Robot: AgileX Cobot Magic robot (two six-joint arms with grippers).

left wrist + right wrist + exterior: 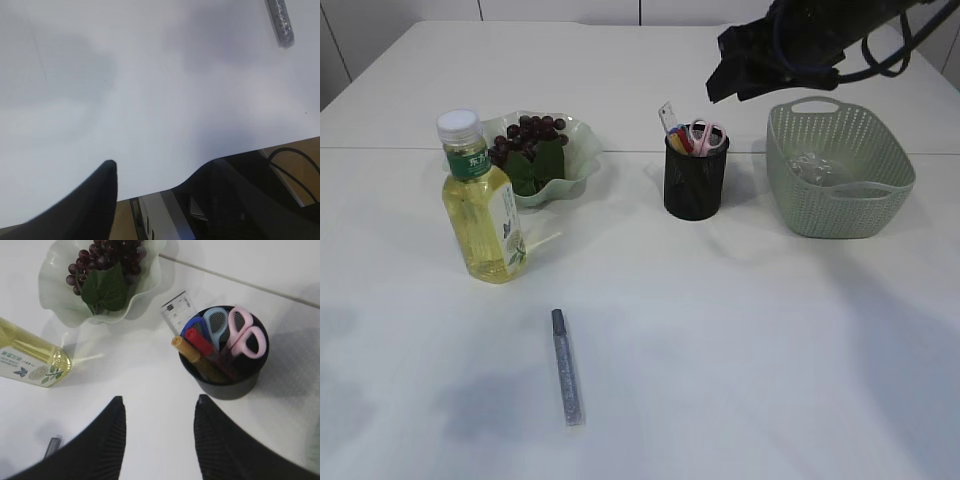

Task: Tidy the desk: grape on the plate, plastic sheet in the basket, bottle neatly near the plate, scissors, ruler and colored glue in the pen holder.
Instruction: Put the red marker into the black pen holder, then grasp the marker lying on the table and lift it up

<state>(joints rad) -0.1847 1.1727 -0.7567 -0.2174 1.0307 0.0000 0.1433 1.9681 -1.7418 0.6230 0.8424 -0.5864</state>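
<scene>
Step in hand: the pen-holder stage looks nearly finished, judging from how things are lying; one glue stick is waiting on the table.

Right gripper (159, 437): hanging in the air above and just in front of the black mesh pen holder (696, 181), its two dark fingers (107, 440) standing apart with only bare table showing between them, so it is holding nothing.

Left gripper (150, 190): hovering low at the near table edge, jaws standing fairly wide and gripping nothing.

Pen holder contents: pink-handled scissors (245, 336), a clear ruler (177, 310) leaning at the rim, and red, blue and yellow-capped glue pens (202, 352) are all standing inside.

Silver glitter glue stick (565, 367): lying flat on the white table (740, 350), well in front of the holder and well apart from everything else; its tip is also showing at the top right of the left wrist view (280, 20).

Dark grape bunch (527, 138): sitting with its green leaf in the wavy pale-green plate (582, 158).

Clear plastic sheet (817, 167): lying crumpled inside the sage-green woven basket (880, 205).

Yellow-drink bottle with white cap (483, 205): standing upright just in front of the plate.

Next move, as I judge it: an arm is needing to come down over the glitter stick, line its fingers across the thin barrel, pinch near the middle, then tip it upright into the crowded holder.

Watch for: the round stick rolling away under the fingers.
</scene>
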